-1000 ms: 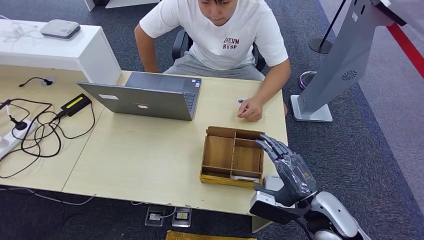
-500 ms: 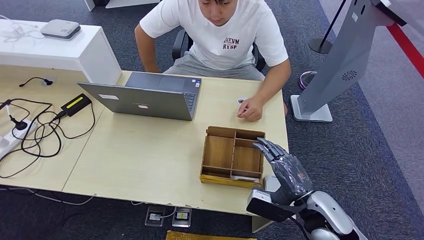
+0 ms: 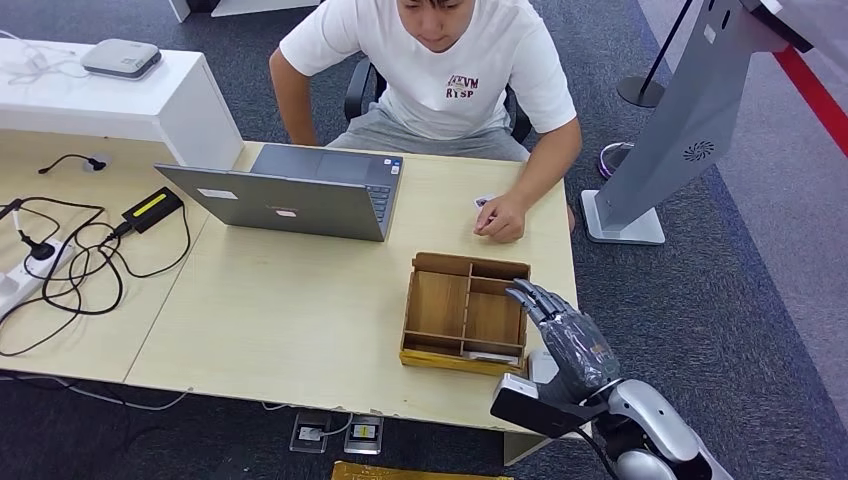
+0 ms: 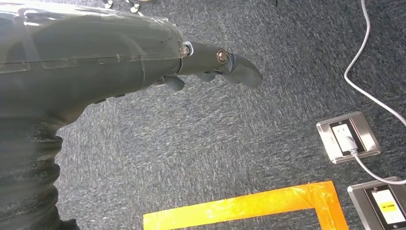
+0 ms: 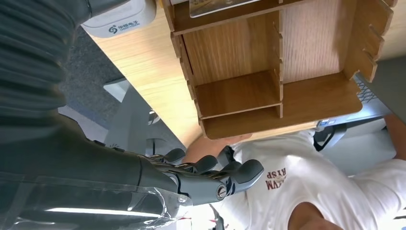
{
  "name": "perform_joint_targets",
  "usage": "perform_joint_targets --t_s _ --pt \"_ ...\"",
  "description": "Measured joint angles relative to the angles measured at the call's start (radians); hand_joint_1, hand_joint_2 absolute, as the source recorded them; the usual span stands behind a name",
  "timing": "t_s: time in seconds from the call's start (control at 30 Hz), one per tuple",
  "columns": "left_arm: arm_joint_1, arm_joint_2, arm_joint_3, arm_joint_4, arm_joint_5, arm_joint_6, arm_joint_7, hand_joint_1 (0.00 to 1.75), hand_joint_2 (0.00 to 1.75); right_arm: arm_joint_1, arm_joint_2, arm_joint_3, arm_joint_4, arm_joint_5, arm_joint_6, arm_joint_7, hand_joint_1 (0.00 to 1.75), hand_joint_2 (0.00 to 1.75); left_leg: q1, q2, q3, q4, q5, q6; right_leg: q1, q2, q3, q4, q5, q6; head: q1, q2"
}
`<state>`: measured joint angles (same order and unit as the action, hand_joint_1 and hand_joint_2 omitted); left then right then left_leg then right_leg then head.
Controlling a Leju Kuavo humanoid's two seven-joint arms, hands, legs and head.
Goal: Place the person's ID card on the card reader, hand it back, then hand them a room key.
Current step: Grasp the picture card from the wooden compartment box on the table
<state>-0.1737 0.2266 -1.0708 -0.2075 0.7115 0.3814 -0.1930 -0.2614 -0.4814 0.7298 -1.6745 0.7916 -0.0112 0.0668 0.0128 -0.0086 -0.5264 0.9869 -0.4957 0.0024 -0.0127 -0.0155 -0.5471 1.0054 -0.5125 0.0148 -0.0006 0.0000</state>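
Observation:
My right hand (image 3: 566, 341) hovers with fingers spread and nothing in it, above the right edge of the wooden divider tray (image 3: 468, 264). In the right wrist view the right hand (image 5: 201, 178) is beside the tray (image 5: 316, 43), apart from it. A card (image 5: 220, 5) lies in the tray's near slot. The white card reader (image 5: 115, 21) sits on the table by the tray's near right corner, partly hidden behind my hand in the head view. The person's hand (image 3: 502, 219) rests on the table by a small card (image 3: 484, 201). My left hand (image 4: 210, 64) hangs empty over the carpet.
A grey laptop (image 3: 290, 200) stands open at the table's middle in front of the seated person. Cables and a power strip (image 3: 60, 260) lie at the left. A grey kiosk stand (image 3: 680, 130) stands right of the table. Floor sockets (image 4: 347, 139) and orange tape (image 4: 249, 206) lie under my left arm.
My right hand has sunk a little and drifted slightly left and back toward me. The person's hand and the card by it have not moved.

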Motion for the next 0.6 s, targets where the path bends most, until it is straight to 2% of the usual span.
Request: perform_joint_targets --t_s 0.6 --pt "0.000 0.001 0.000 0.000 0.004 0.003 0.001 0.00 1.75 -0.026 0.029 0.001 0.063 -0.055 0.048 -0.011 0.00 1.75 0.000 0.000 0.000 0.000 0.000 0.000 0.000 0.000 0.000 0.000 0.000 0.000 0.000 0.000"
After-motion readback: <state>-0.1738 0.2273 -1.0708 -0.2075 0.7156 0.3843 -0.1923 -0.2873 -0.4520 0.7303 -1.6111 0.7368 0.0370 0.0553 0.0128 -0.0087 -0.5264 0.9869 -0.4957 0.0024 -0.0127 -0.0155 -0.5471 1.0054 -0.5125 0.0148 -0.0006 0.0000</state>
